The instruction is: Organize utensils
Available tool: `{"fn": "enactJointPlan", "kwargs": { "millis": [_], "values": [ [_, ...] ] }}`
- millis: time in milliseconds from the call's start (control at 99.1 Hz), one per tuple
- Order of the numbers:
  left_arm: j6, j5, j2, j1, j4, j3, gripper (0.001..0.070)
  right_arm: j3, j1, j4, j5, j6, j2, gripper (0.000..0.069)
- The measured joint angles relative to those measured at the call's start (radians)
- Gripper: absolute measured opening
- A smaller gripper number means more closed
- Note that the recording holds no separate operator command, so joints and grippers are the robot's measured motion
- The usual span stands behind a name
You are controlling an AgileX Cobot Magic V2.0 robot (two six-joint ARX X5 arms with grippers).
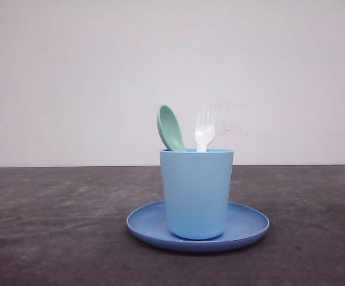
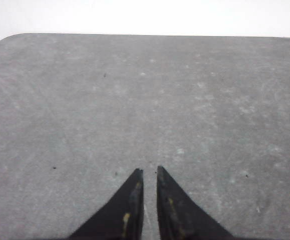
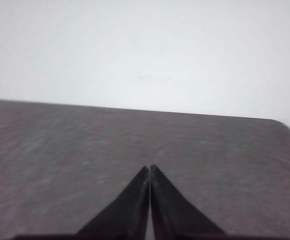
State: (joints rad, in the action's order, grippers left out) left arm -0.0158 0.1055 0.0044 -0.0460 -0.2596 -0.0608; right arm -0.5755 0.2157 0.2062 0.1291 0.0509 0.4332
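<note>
Bare lab-like test bench: dark grey table (image 1: pixel 53 226), blank white wall (image 1: pixel 71 71).

Dark grey table (image 1: pixel 53 226), round blue plate (image 1: pixel 249 229) on it

No text, label, brand, number or sign can be read anywhere: the cup (image 1: pixel 196 193), the plate (image 1: pixel 249 226), the fork (image 1: pixel 204 130), the spoon (image 1: pixel 170 128) and the surface (image 1: pixel 53 226) are all plain and unmarked.
</note>
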Motion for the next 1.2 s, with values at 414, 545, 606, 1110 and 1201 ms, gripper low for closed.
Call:
{"fn": "enactJointPlan", "kwargs": {
  "millis": [414,545,606,1110,1201],
  "values": [
    [0.000,0.000,0.000,0.000,0.000,0.000,0.0024,0.500,-0.169,-0.137,-0.101,-0.003,-0.354,0.0004],
    [0.000,0.000,0.000,0.000,0.001,0.000,0.0024,0.542,-0.216,-0.138,-0.130,-0.011,-0.397,0.0004],
    [0.000,0.000,0.000,0.000,0.001,0.000,0.0024,0.552,-0.232,-0.140,-0.130,-0.016,-0.410,0.0004],
    [0.000,0.000,0.000,0.000,0.001,0.000,0.0024,0.560,-0.251,-0.076,-0.106,-0.029,-0.427,0.0004],
    [0.000,0.000,0.000,0.000,0.001,0.000,0.0024,0.560,-0.251,-0.077,-0.130,-0.029,-0.427,0.0004]
  ]
}}
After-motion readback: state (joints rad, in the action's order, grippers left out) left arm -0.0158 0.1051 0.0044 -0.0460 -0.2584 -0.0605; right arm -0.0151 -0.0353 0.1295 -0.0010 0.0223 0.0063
